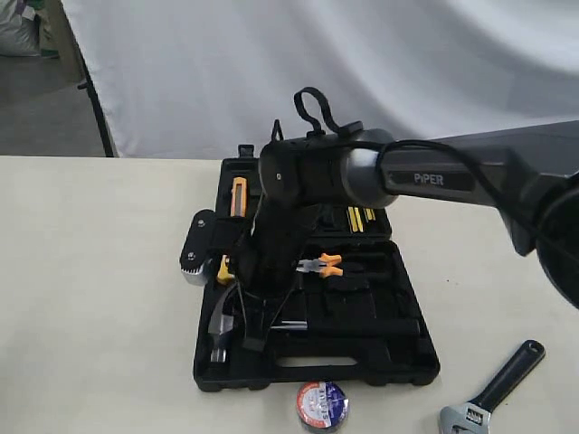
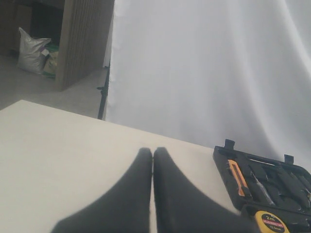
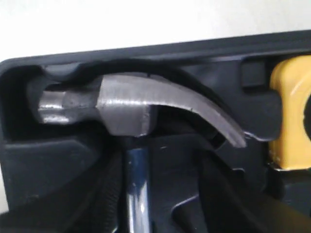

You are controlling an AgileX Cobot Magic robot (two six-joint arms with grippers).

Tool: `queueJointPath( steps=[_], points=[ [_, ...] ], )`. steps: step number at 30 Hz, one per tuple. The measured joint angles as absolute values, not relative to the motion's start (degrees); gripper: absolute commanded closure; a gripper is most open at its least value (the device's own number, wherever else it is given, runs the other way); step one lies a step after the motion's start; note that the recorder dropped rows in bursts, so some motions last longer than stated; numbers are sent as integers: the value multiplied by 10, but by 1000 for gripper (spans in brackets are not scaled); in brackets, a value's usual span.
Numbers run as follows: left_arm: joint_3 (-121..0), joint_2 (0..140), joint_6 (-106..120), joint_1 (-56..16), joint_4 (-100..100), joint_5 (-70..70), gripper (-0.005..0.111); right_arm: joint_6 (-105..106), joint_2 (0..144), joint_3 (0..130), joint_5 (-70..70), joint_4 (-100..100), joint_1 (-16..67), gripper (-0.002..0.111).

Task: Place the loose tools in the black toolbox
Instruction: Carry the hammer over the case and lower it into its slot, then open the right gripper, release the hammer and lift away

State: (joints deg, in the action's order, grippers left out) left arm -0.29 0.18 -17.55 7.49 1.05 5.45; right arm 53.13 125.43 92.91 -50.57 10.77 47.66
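The left gripper [image 2: 152,151] hung pinched shut, empty. The hammer [image 3: 126,104] lay in its recess at the toolbox's [image 1: 317,372] near-left corner. The right gripper's [image 3: 160,165] jaws seemingly stood parted astride its shaft, so the safest exit was straight up. The tape roll [image 1: 322,404] and wrench [image 1: 493,389] lay by the bench's [image 1: 90,316] near edge.

Yellow tape measure [image 2: 271,223], orange-handled pliers [image 1: 323,264], orange utility knife [image 2: 236,177], white backdrop [image 1: 362,63].

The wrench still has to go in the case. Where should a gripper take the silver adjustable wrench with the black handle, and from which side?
Probably grip the silver adjustable wrench mid-handle, coming straight down from above, jaws across the handle's narrow width. It lies flat on the beige table, its straight black handle unobstructed.
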Motion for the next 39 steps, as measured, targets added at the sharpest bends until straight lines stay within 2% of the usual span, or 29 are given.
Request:
queueJointPath(
  steps=[7, 14, 16, 19, 23, 31, 39],
  points=[
    [-3, 2, -175, 75, 11, 54, 106, 527, 1197, 932, -499, 120, 477, 60],
    [-3, 2, -175, 75, 11, 54, 106, 525, 1210, 933, -492, 137, 477, 61],
    [-3, 2, -175, 75, 11, 54, 106, 525, 1223, 933, -498, 138, 477, 64],
    [-3, 2, -175, 75, 11, 54, 106, 525, 1245, 933, -520, 138, 477, 80],
    [-3, 2, -175, 75, 11, 54, 106, 525, 1255, 933, -541, 143, 477, 109],
    [-3, 2, -175, 75, 11, 54, 106, 511, 1248, 933, -537, 139, 477, 109],
    [-3, 2, -175, 75, 11, 54, 106, 485, 1169, 931, -536, 123, 477, 109]
  ],
)
